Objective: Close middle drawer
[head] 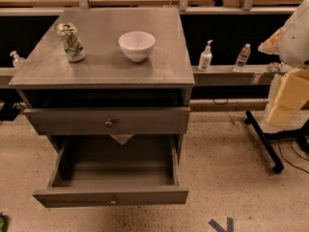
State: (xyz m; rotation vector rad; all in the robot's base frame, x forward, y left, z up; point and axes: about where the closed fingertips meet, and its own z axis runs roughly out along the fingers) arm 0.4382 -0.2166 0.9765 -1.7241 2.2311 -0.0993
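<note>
The middle drawer (pixel 111 196) stands pulled far out below the front edge of the worktop (pixel 96 64). What seems the hand (pixel 273 66) hangs beyond the right edge; whether it is open I cannot tell.

Cabinet top (pixel 159 66): can (pixel 70 42) set at left, bowl (pixel 136 45) placed right of it, near centre. Upper drawer (pixel 63 121) seated just below the top. The middle drawer (pixel 72 196) found beneath it, drawn well out toward the front. Ledge (pixel 222 74) behind and right of cabinet; pump bottle (pixel 205 57) stood on it, water bottle (pixel 242 57) to its right. Gripper (pixel 273 43) seen at right edge, above the ledge, well apart from the middle drawer.
</note>
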